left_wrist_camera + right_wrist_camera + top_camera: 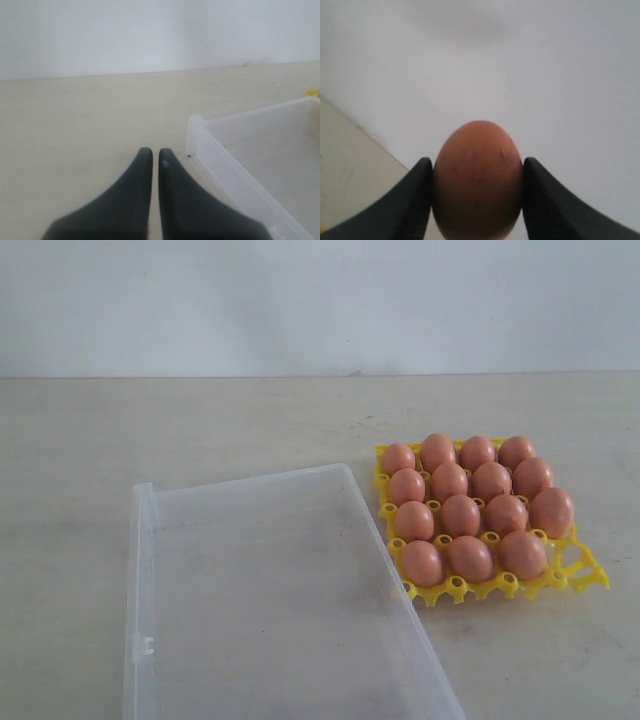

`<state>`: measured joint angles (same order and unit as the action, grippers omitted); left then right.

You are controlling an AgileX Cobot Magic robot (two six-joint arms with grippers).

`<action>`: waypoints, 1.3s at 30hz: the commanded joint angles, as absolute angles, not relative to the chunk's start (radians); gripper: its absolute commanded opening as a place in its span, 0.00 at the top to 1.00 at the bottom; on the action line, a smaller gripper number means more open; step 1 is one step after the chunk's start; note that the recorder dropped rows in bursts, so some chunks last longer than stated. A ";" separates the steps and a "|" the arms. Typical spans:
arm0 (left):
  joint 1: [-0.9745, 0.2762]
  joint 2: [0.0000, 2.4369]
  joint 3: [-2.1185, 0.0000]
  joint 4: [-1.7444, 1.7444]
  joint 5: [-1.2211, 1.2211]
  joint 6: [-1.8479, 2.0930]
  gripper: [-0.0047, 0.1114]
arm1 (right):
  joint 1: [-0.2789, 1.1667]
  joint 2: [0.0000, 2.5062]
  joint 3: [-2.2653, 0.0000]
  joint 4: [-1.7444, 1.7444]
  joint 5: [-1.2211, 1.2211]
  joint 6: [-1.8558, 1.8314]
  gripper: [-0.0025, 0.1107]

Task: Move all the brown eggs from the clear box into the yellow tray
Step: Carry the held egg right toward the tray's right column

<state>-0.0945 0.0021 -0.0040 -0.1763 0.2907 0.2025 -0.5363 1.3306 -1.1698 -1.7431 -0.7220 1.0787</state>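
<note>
Right gripper [477,164]: jaws clamped on one brown egg [477,190]. Left gripper [155,152]: jaws together. Brown eggs [460,515] fill the yellow tray [590,575], centre right; clear box [141,570] lies lower centre.

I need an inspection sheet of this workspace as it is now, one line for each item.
Surface: pale beige table.
Job's things: clear box shows no eggs in its visible part; fifteen brown eggs sit in the yellow tray, one corner cup empty.
Clutter: nothing seen.
Claws: left claw shut, empty, near the box corner; right claw shut on a brown egg.
Cables: nothing seen.
Surroundings: plain pale wall.
</note>
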 commanded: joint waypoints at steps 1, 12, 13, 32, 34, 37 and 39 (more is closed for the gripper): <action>-0.103 0.000 0.000 -0.175 0.284 0.203 0.92 | -0.406 1.309 -1.098 -1.744 -0.688 0.799 0.98; -0.103 0.000 0.000 -0.175 0.284 0.203 0.92 | -0.055 1.325 -0.906 -1.744 0.256 0.287 0.98; -0.103 0.000 0.000 -0.175 0.284 0.203 0.92 | -0.051 1.325 -0.904 -1.744 0.350 0.315 0.98; -0.103 0.000 0.000 -0.175 0.284 0.203 0.92 | -0.409 1.338 -0.694 0.656 0.513 -1.135 0.98; -0.103 0.000 0.000 -0.175 0.284 0.203 0.92 | -0.409 1.338 -0.684 0.890 0.620 -1.281 0.98; -0.103 0.000 0.000 -0.175 0.284 0.203 0.92 | -0.409 1.338 -0.684 1.043 0.684 -1.405 0.98; -0.103 0.000 0.000 -0.175 0.284 0.203 0.92 | -0.409 1.342 -0.660 1.108 0.605 -1.411 0.98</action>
<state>-0.0945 0.0021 -0.0040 -0.1763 0.2907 0.2025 -0.4042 1.3420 -0.6821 1.0253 0.6624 -1.3751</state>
